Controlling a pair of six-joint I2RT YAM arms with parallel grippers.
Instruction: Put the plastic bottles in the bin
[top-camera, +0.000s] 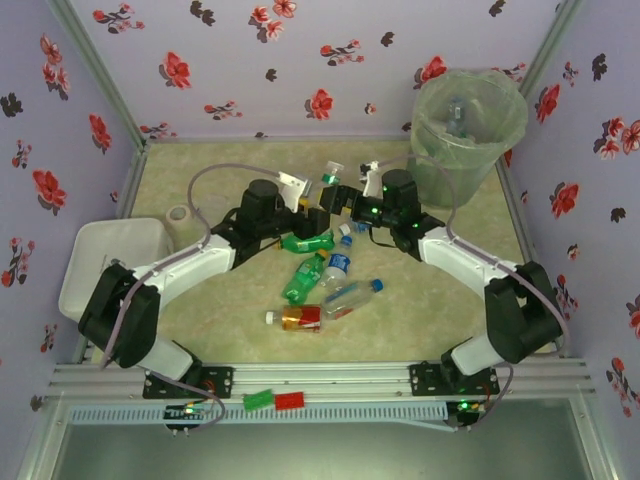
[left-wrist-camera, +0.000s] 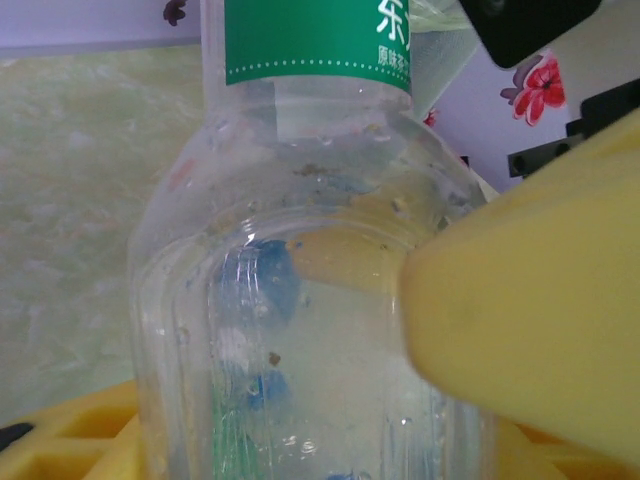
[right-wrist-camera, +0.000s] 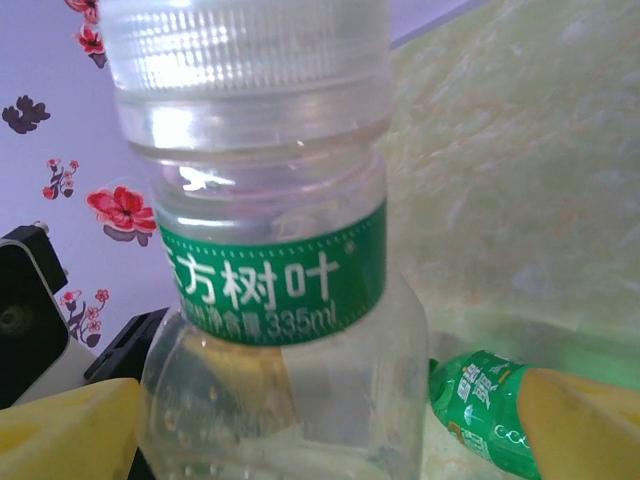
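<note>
Nearest me, on the near side of both end effectors, loose bottles lie on the surface (top-camera: 220, 335): an amber bottle (top-camera: 300, 318), a blue-capped clear bottle (top-camera: 352, 297) and a green bottle (top-camera: 303, 280). Just past them the left end effector (left-wrist-camera: 300, 400) is pinching the body of a clear green-label bottle (top-camera: 329, 177), its yellow finger (left-wrist-camera: 520, 330) pressed right into the plastic. The right end effector (right-wrist-camera: 320, 440) is spread either side of that same bottle, with one pad clearly off it. Well beyond the right end effector, off to its right, stands the bin (top-camera: 470, 140) with a bottle inside.
</note>
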